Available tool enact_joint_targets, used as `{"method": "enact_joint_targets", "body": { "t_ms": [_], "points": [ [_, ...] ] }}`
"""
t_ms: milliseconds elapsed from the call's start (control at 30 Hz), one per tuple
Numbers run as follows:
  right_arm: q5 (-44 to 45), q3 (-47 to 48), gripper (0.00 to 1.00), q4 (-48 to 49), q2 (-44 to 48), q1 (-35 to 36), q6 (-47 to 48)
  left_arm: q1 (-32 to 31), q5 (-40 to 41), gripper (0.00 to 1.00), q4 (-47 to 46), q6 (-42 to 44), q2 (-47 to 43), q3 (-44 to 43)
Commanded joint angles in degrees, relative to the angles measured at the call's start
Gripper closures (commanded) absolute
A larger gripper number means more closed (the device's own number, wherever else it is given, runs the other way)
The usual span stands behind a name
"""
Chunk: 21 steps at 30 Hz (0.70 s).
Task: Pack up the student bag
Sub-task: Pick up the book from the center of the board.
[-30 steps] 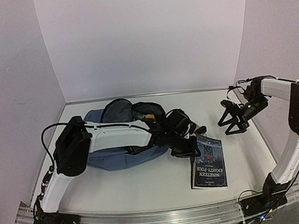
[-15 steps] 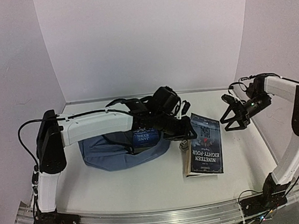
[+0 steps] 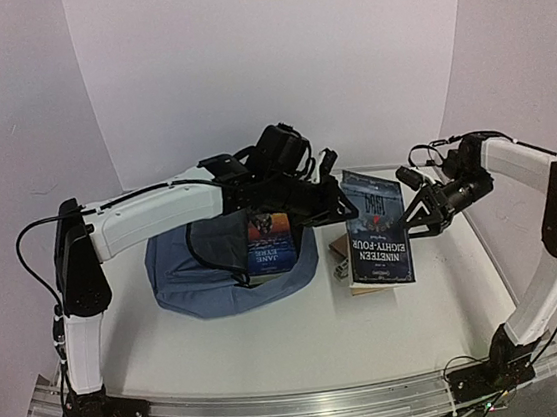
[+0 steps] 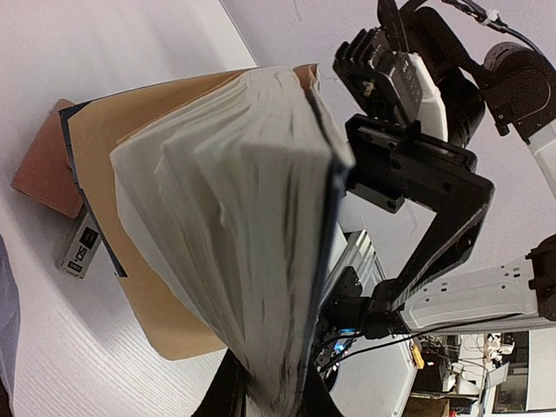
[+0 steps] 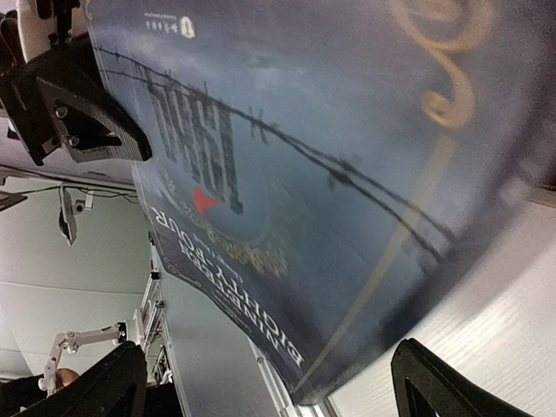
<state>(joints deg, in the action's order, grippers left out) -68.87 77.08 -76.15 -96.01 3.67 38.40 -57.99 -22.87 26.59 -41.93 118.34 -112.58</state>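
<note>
Two things guide me with the student bag [image 3: 198,280]. It is soft cloth, light and floppy, so I expect it to sag and fold when pushed. Its mouth will probably not keep wide by itself. I judge the best hold is the rim of the opening or a black strap, not the loose middle of the cloth.

From the top camera, the bag lies on the table [image 3: 275,355] left of centre, with a Jane Eyre book [image 3: 269,244] standing in its opening. The left pincer [image 3: 341,204] is clamped on the far left edge of the Nineteen Eighty-Four paperback [image 3: 377,237] and holds it tilted above the table. The bag is just to the left of this pincer and lower. The right pincer [image 3: 422,214] has its jaws wide apart, just beside the paperback's right edge and well apart from the bag.

In the left wrist camera, the paperback's page edge fills the middle and is gripped at the bottom of the view. Under it on the table lie a brown flat thing [image 4: 39,169] and a small grey labelled item [image 4: 78,252]. A blue-grey sliver at the lower left border may be the bag, but too little shows to be sure.

In the right wrist camera, the dark cover fills the view. The two fingers [image 5: 87,387] stand far apart at the bottom corners and hold nothing. The bag is not visible here.
</note>
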Motion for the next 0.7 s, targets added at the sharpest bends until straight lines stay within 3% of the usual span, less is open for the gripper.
{"method": "enact_joint_targets", "body": {
  "t_ms": [0, 133, 300, 400, 533, 667],
  "points": [
    [-3.4, 2.5, 0.05, -2.3, 0.2, 3.2, -3.7, -0.1, -4.6, 1.00, -7.1, 0.3, -4.8, -5.5],
    [-4.1, 3.5, 0.24, 0.6, -1.0, 4.9, -6.3, 0.1, -4.6, 1.00, -7.0, 0.6, -5.2, -5.3],
    [-6.2, 7.6, 0.71, 2.2, -0.6, 5.0, -11.4, 0.9, -2.2, 0.99, -6.8, -0.5, -6.7, -3.1],
    [-5.7, 9.1, 0.96, 7.5, 0.7, 5.0, -19.8, 1.6, 0.2, 0.83, -3.7, -0.8, -6.7, -3.5],
    [-2.5, 9.1, 1.00, 17.3, 2.6, 5.1, -32.5, 2.8, 9.1, 0.44, 4.4, -1.4, -8.2, -3.7],
    [0.0, 7.9, 1.00, 30.4, 4.3, 6.0, -47.0, 4.4, 25.4, 0.25, 22.5, -4.3, -8.8, -6.3]
  ]
}}
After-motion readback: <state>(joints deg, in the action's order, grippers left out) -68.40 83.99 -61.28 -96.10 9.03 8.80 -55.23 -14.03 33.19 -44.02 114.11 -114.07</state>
